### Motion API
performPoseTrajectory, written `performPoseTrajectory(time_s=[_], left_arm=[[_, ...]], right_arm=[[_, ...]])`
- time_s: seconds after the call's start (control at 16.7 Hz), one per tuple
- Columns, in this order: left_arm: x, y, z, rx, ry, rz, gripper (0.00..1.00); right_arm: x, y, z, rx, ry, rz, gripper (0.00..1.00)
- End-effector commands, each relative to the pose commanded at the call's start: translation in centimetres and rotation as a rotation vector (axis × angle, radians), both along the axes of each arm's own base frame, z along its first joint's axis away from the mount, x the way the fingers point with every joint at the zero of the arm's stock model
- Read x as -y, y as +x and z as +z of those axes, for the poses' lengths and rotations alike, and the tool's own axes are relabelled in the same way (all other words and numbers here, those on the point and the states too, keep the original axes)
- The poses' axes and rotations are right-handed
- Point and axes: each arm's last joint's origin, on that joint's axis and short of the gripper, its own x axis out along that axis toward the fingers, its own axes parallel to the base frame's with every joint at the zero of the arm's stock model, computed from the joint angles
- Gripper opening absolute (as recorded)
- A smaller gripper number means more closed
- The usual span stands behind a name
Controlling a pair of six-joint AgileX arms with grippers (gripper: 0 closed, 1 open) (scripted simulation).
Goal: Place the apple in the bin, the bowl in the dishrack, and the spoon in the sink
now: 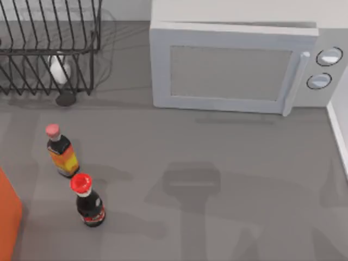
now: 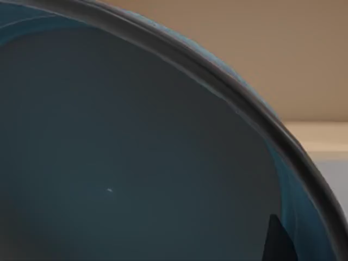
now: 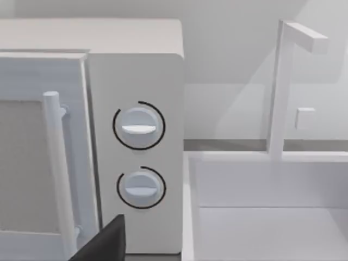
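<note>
The teal bowl (image 2: 136, 163) loomed close before the left wrist camera; neither hand's grip state could be told.

Microwave (image 1: 239, 68): sitting at the table's (image 1: 217, 190) back, right of centre. Dishrack (image 1: 49, 46): standing left of the microwave, at the back left corner. Two bottles (image 1: 62, 152) (image 1: 88, 202): standing upright, in front of the microwave and to its left, near each other. Bin (image 1: 8, 217): sitting left of the bottles, at the table's left edge. Sink (image 3: 272, 212): lying just right of the microwave.
</note>
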Motion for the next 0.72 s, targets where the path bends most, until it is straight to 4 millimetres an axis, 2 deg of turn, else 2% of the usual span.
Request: performPoseTrajectory(time_s=[0.12,0.3,0.54,0.72], left_arm=[[-0.2,1.8,-0.5,-0.004,0.000,0.001,0.00],[-0.8,6.4,-2.6,-0.012,-0.001,0.005,0.00],[-1.0,13.2,-7.6,0.012,-0.002,0.006,0.00],[-0.6,16.9,-12.3,0.037,-0.001,0.005,0.00]], right_arm=[[0.0,0.0,0.0,0.000,0.000,0.000,1.00],[0.0,0.0,0.0,0.000,0.000,0.000,1.00],[0.0,0.0,0.0,0.000,0.000,0.000,1.00],[0.0,0.0,0.0,0.000,0.000,0.000,1.00]])
